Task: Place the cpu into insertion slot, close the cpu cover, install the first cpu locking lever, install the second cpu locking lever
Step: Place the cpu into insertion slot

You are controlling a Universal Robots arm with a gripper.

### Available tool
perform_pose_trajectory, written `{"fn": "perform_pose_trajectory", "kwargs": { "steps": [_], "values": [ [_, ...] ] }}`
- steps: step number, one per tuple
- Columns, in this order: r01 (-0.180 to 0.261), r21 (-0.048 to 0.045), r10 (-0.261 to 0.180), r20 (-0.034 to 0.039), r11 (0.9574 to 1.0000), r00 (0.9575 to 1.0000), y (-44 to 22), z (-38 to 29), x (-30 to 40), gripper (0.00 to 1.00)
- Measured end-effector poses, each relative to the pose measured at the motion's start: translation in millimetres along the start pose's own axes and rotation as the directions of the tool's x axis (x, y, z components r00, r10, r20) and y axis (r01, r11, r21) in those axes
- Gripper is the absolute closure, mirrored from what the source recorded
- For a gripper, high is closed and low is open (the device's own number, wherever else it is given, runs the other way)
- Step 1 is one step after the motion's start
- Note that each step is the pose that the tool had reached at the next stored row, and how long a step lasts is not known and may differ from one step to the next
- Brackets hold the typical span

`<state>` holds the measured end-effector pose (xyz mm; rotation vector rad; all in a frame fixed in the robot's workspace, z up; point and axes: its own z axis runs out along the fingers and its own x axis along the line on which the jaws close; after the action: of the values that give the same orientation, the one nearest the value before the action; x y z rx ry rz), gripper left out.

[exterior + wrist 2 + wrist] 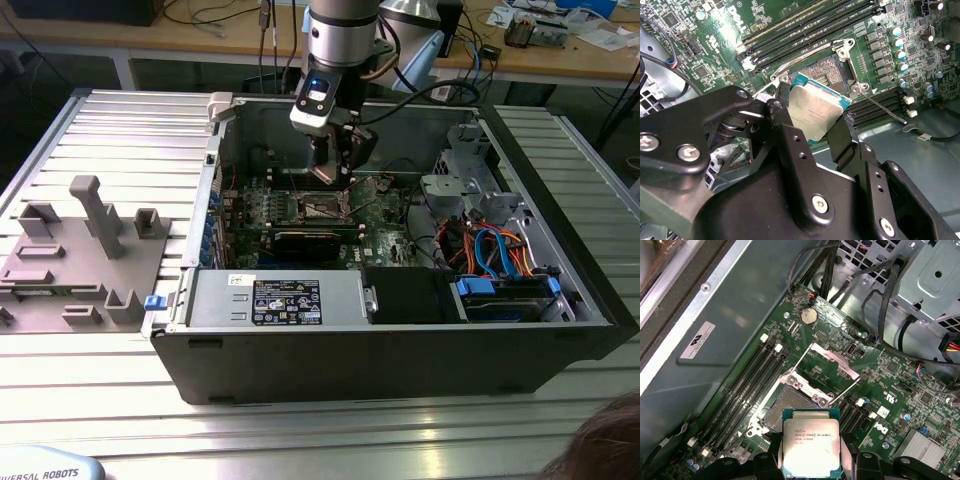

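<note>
We see the black hand (813,116) pinching the small square silver-topped cpu (811,109) by its edges. The dark silver-framed insertion slot (829,70) lies uncovered just below the hand.

This is a robotics lab or test workshop. A robot arm (340,40) reaches down into a desktop computer case (400,350) that lies on its side with the panel off, its green motherboard (262,212) bare. The case rests on a table (120,425) of grooved aluminium rails. A grey plastic holder block (70,265) with pegs and pockets sits beside it on the exterior view's left. Behind runs a wooden workbench (150,42) strewn with cables (215,15) and small electronic parts (540,30).
</note>
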<state>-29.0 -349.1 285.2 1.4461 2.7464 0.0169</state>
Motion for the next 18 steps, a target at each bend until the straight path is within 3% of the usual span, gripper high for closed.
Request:
{"fn": "perform_pose_trajectory", "kwargs": {
  "steps": [18],
  "values": [
    [-0.012,0.0003,0.012,0.0003,0.9999,0.9999,0.0,1.6,0.0,0.46]
  ]
}}
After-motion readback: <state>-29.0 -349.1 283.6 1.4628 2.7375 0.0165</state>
